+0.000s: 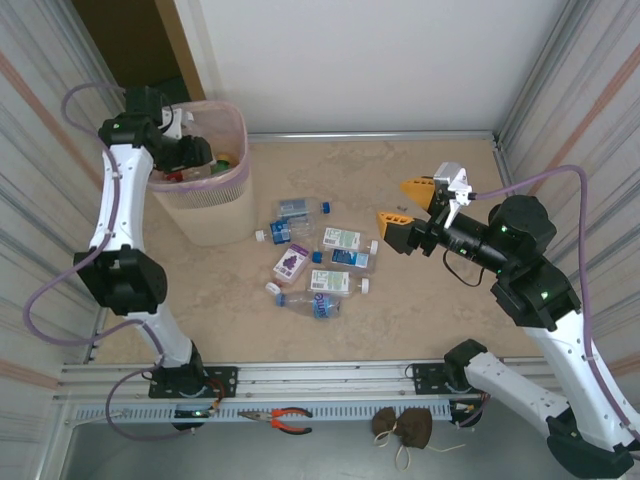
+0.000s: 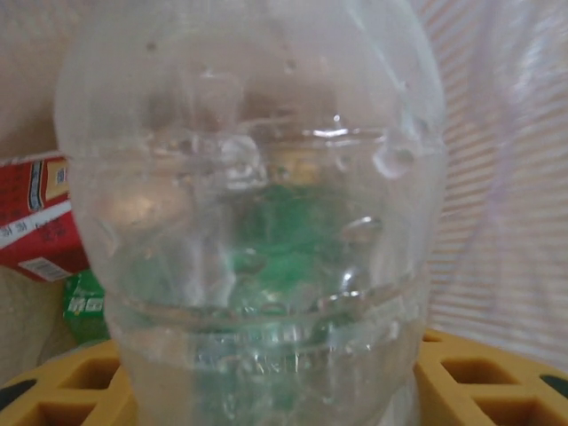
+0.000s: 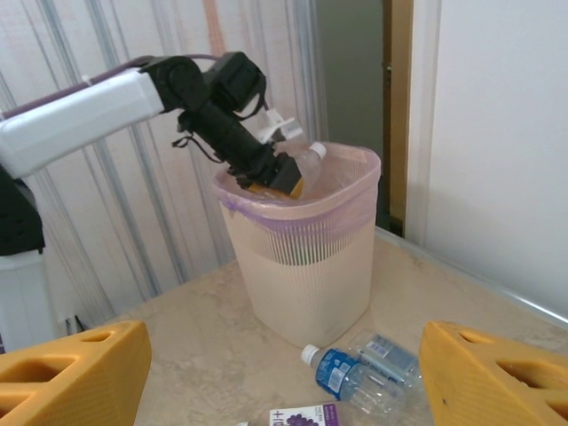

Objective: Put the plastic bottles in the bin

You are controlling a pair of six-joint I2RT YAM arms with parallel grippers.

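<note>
partly done. the left gripper [image 1: 190, 152] hangs over the bin [image 1: 215, 215] at the upper left, jaws opening around a clear bottle [image 2: 257, 248] still between them. around seven bottles [image 1: 325, 282] lie heaped on the table [image 1: 420, 300] mid-frame, so plenty is left. the right gripper [image 1: 400, 205] hovers right of that heap, jaws wide, holding nothing. the left wrist view looks through that bottle to a red label [image 2: 35, 213] and something green [image 2: 84, 306] inside the bin, detail too small to read from overhead. the right wrist view adds the bin's side and the bottle's white cap [image 3: 317, 149].

Seven loose bottles [image 1: 330, 282], one bottle being released, one bin [image 1: 215, 225].
</note>
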